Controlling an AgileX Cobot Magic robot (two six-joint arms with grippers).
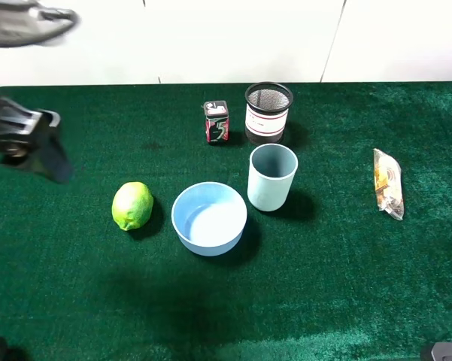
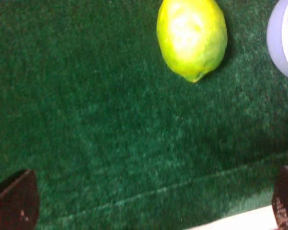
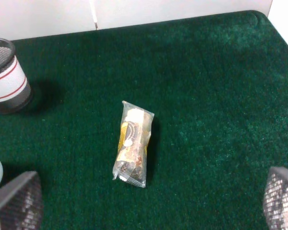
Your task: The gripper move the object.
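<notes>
The object, a small shiny lime-green fruit (image 1: 132, 205), lies on the green cloth just left of the blue bowl (image 1: 209, 218). It also shows in the left wrist view (image 2: 191, 37). My left gripper (image 1: 56, 162) hovers at the table's left edge, up and to the left of the fruit and apart from it. Its fingers (image 2: 14, 203) stand wide apart in the left wrist view and hold nothing. My right gripper (image 3: 148, 201) is open and empty, with its fingertips (image 3: 280, 199) at the frame's corners and a snack packet (image 3: 132, 143) ahead of it.
A light blue cup (image 1: 272, 177) stands right of the bowl. A red-black small box (image 1: 216, 121) and a black mesh pen holder (image 1: 268, 112) stand at the back. The snack packet (image 1: 387, 183) lies at the right. A white wall runs along the table's far edge.
</notes>
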